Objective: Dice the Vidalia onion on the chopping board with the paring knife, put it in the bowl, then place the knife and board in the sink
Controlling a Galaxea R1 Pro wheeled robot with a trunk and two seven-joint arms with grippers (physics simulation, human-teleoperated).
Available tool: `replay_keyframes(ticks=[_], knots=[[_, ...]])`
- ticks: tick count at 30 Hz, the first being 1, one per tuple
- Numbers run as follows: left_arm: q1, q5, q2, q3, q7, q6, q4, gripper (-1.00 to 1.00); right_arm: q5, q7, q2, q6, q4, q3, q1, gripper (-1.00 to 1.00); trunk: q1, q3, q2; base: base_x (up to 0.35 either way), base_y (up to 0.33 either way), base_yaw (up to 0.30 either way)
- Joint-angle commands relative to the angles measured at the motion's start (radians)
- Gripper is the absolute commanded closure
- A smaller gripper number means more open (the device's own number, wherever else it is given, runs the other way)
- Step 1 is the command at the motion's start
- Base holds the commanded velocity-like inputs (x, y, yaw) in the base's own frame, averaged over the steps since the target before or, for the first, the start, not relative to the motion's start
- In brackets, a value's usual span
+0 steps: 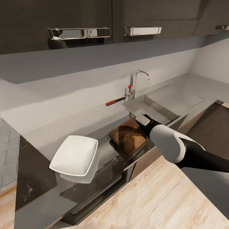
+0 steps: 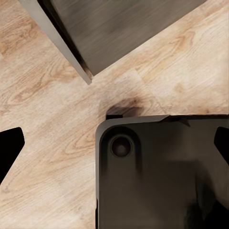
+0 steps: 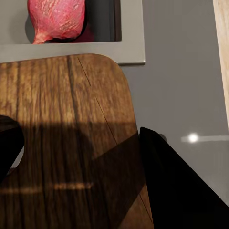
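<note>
Countertop (image 1: 41,140) | chopping board (image 3: 62,143) under right fingers (image 3: 162,176), apart | Vidalia onion (image 3: 56,20) in sink (image 1: 159,109)

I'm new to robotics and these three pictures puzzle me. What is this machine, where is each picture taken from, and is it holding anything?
It is a simulated two-armed wheeled robot in a kitchen. The head camera looks down at the countertop, where a white bowl, a chopping board and a paring knife lie beside the sink. The right wrist camera shows the board and the onion in the sink; the right gripper is open, holding nothing. The left wrist camera faces the wood floor.
</note>
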Motion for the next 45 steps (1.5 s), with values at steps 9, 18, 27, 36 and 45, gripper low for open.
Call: replay_keyframes(ticks=[9, 18, 27, 36, 45], knots=[[0.0, 0.0, 0.0, 0.0, 0.0, -0.001, -0.002, -1.0, 0.003, -0.005, 0.0, -0.004, -0.001, -0.007, -0.001, 1.0, 0.001, -0.001, -0.002, 0.0, 0.0, 0.0], [0.001, 0.0, 0.001, 0.0, 0.0, -0.001, -0.002, -1.0, 0.003, -0.01, 0.0, -0.006, -0.003, -0.007, 0.0, 1.0, 0.001, -0.001, -0.002, 0.0, 0.0, 0.0], [0.001, 0.0, 0.0, 0.0, 0.0, -0.001, -0.002, -1.0, 0.003, -0.024, 0.0, -0.006, -0.003, -0.007, 0.0, 1.0, 0.001, -0.001, -0.002, 0.0, 0.013, 0.0], [0.001, 0.0, 0.0, 0.0, 0.0, 0.0, -0.002, -1.0, 0.002, -0.075, 0.0, -0.005, -0.004, -0.007, 0.0, 1.0, 0.001, -0.001, -0.002, 0.0, 0.101, 0.0], [0.001, 0.0, 0.0, 0.0, 0.0, 0.0, -0.002, -1.0, 0.002, -0.085, 0.0, -0.007, -0.005, -0.007, 0.0, 1.0, 0.001, -0.001, -0.002, 0.0, 0.006, 0.0]])
